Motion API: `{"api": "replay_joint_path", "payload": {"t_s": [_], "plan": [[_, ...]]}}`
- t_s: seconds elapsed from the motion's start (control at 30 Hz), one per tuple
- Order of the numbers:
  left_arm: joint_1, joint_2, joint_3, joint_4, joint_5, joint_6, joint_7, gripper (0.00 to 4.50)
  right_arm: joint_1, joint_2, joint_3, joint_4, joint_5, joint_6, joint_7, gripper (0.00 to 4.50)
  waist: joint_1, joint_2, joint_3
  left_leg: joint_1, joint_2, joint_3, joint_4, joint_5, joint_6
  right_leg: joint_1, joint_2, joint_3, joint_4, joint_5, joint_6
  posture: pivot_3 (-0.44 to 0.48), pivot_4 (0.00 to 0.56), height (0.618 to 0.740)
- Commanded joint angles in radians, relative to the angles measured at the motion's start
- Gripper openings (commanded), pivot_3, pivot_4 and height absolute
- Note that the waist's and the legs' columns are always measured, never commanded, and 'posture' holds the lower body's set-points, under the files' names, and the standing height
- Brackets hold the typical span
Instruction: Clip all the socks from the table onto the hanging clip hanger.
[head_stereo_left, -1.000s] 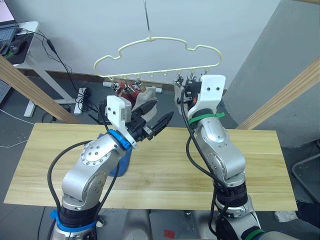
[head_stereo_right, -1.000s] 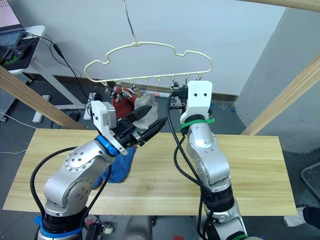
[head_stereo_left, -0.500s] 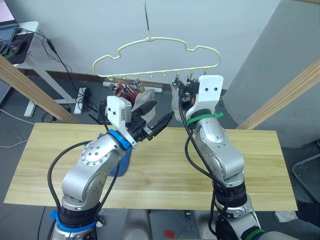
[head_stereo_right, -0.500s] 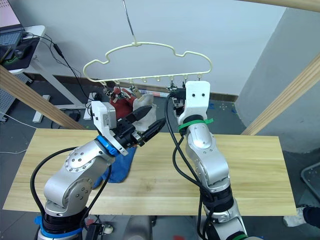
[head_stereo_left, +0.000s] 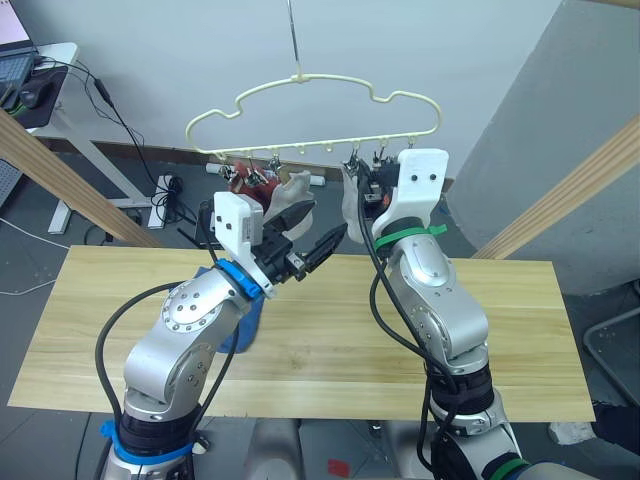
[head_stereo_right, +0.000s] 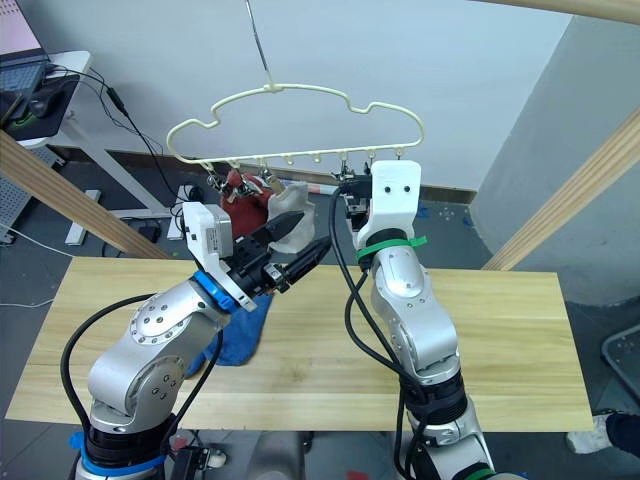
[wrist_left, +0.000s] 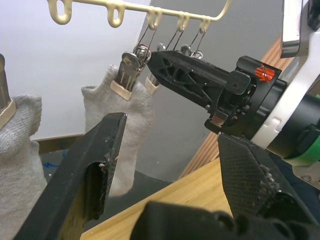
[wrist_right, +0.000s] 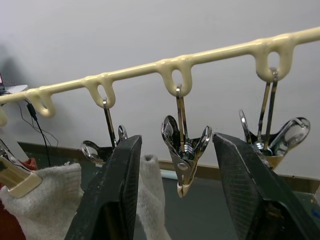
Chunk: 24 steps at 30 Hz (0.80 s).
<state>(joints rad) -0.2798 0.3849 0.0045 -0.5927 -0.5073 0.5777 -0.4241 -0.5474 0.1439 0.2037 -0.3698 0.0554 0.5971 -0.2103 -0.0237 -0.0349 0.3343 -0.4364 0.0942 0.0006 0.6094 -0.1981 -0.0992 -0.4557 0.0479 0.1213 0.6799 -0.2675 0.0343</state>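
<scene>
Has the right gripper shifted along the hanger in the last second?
Yes. The right gripper has moved slightly toward the robot's left along the clip hanger; most of that shift came early.

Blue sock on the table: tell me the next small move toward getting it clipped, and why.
Probably lower the left gripper to the blue sock. Both grippers are open and hold nothing, two grey socks already hang clipped on the clip hanger, the right gripper sits at a free clip, and the blue sock lies on the table beneath the left arm.

Both arms raised, left gripper (head_stereo_left: 308, 228) open, right gripper (wrist_right: 176, 200) open
</scene>
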Motion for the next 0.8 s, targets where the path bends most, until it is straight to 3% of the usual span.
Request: {"api": "replay_joint_path", "payload": {"t_s": [0.03, 0.8], "plan": [[0.002, -0.005, -0.006, -0.041, 0.0, -0.024, -0.001, 3.31, -0.023, 0.056, 0.018, -0.023, 0.004, -0.031, 0.011, 2.32, 0.0, 0.0, 0.0, 0.0, 0.0, 0.0, 0.0, 0.0, 0.0, 0.0, 0.0, 0.0, 0.0, 0.0, 0.0, 0.12, 0.328, 0.74], [0.01, -0.012, -0.006, -0.062, -0.001, -0.015, 0.013, 3.31, -0.022, 0.074, 0.027, -0.009, 0.037, -0.049, 0.043, 2.32, 0.005, 0.0, 0.0, 0.0, 0.0, 0.0, 0.0, 0.0, 0.0, 0.0, 0.0, 0.0, 0.0, 0.001, -0.001, 0.131, 0.33, 0.74]]}}
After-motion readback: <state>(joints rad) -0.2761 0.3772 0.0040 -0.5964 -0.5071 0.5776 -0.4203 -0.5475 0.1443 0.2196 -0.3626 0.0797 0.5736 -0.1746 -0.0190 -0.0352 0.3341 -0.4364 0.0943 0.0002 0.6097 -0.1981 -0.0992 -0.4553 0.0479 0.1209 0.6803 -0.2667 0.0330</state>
